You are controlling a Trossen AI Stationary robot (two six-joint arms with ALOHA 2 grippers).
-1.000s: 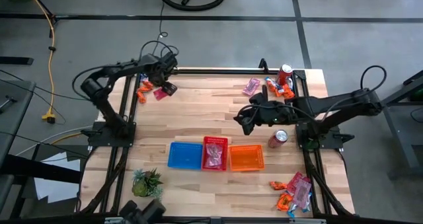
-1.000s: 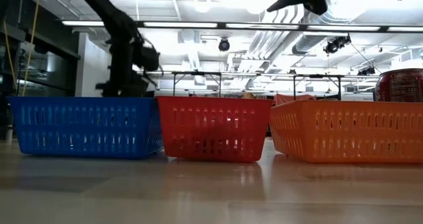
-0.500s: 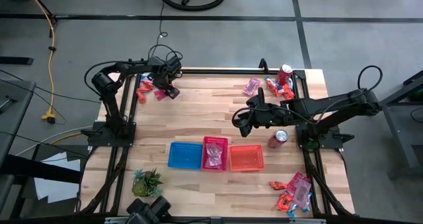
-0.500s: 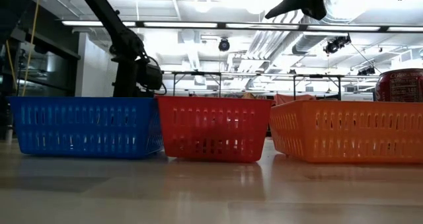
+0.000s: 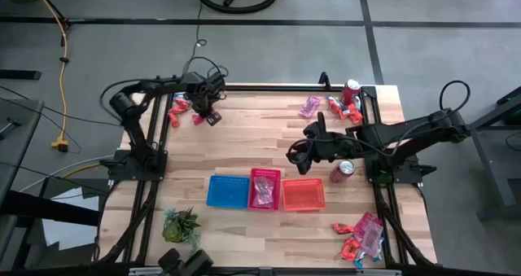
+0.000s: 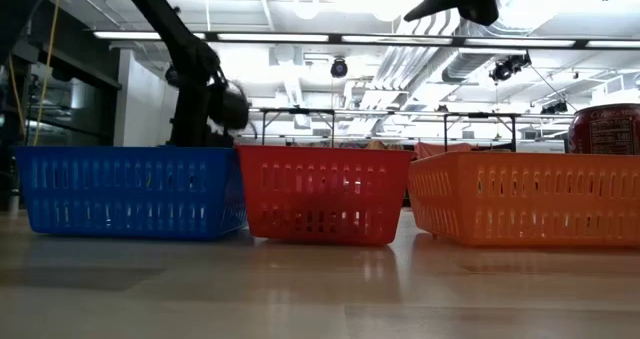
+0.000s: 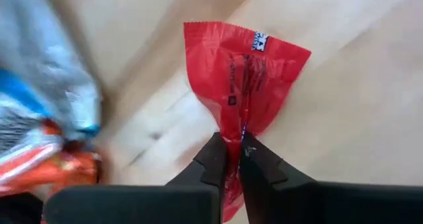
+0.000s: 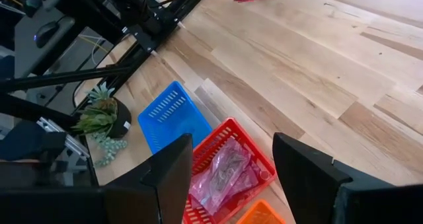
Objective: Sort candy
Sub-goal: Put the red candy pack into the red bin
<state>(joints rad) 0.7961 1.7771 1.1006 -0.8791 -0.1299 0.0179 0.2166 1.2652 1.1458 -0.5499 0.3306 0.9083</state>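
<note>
Wooden desk [image 5: 244,146] carries three baskets: blue [image 5: 227,191], red [image 5: 264,188], orange [image 5: 303,194]. Sorting is barely started; you have packets only in the red basket. Three candy heaps remain, at eleven o'clock [image 5: 177,111], one o'clock [image 5: 342,107] and five o'clock [image 5: 362,235]. Left end effector [image 7: 231,154] is clamped on a red candy packet [image 7: 243,72] at eleven o'clock. Right end effector [image 5: 299,151] hovers spread apart, mid-desk.
</note>
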